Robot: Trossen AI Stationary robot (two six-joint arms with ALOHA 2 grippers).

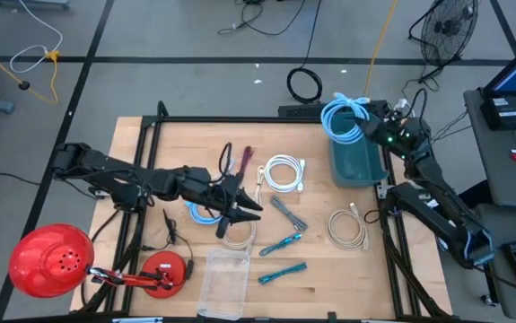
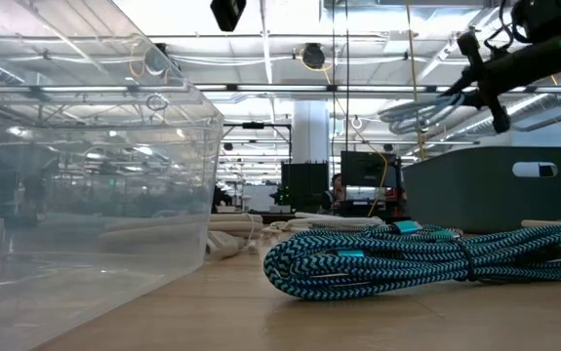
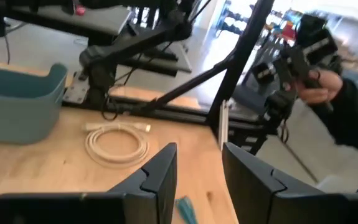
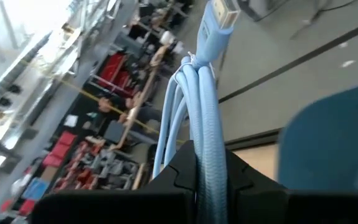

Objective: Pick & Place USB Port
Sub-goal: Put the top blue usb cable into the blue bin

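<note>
My right gripper (image 1: 371,120) is shut on a light blue coiled USB cable (image 1: 340,119) and holds it in the air over the teal bin (image 1: 356,161) at the back right of the table. In the right wrist view the cable (image 4: 205,118) runs up between the fingers, its plug (image 4: 219,15) at the far end. The low view shows the coil (image 2: 424,109) hanging above the bin (image 2: 495,185). My left gripper (image 1: 247,209) is open and holds nothing, high over mid-table beside another light blue coil (image 1: 204,213). Its fingers (image 3: 160,177) stand apart.
A white coil (image 1: 283,172), two beige coils (image 1: 347,229) (image 1: 237,235) and two teal braided cables (image 1: 281,244) (image 1: 283,271) lie on the table. A clear box (image 1: 223,280) stands at the front, a red lamp (image 1: 49,260) at front left. A person's hand (image 3: 323,87) shows beyond the table.
</note>
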